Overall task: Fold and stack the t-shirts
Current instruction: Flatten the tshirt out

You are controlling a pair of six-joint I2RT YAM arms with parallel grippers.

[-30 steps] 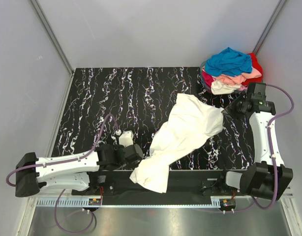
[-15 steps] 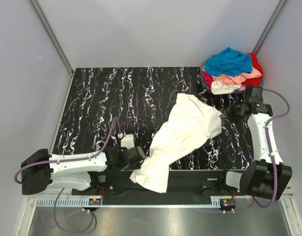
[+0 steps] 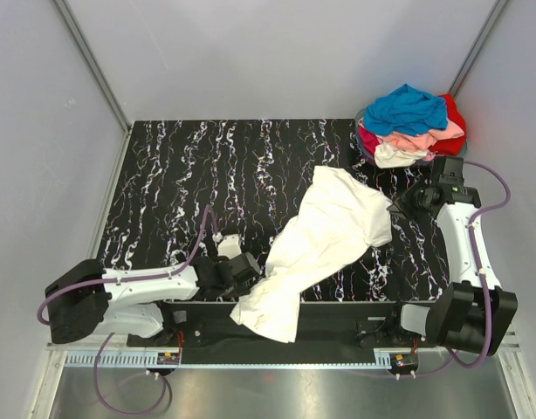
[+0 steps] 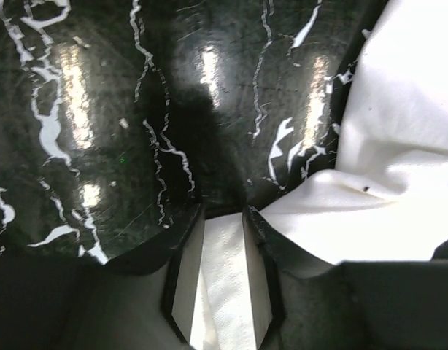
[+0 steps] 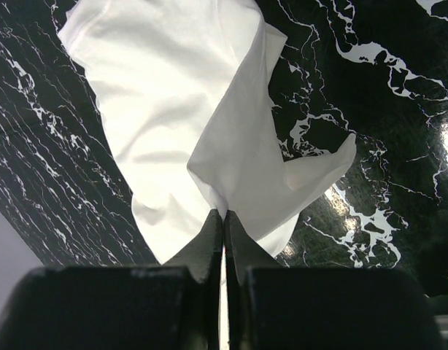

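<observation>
A cream-white t-shirt lies crumpled in a diagonal across the black marbled table, and its lower end hangs over the near edge. My right gripper is shut on the shirt's right edge; in the right wrist view the cloth bunches up at the closed fingertips of the gripper. My left gripper is at the shirt's lower left edge. In the left wrist view it is open, with a strip of white cloth lying between the fingers.
A pile of t-shirts sits at the back right corner: blue on top, red, pink and cream below. Grey walls stand on three sides of the table.
My left gripper has moved down at the shirt's lower left edge. My right gripper has shifted slightly left with the shirt's right edge in it.
</observation>
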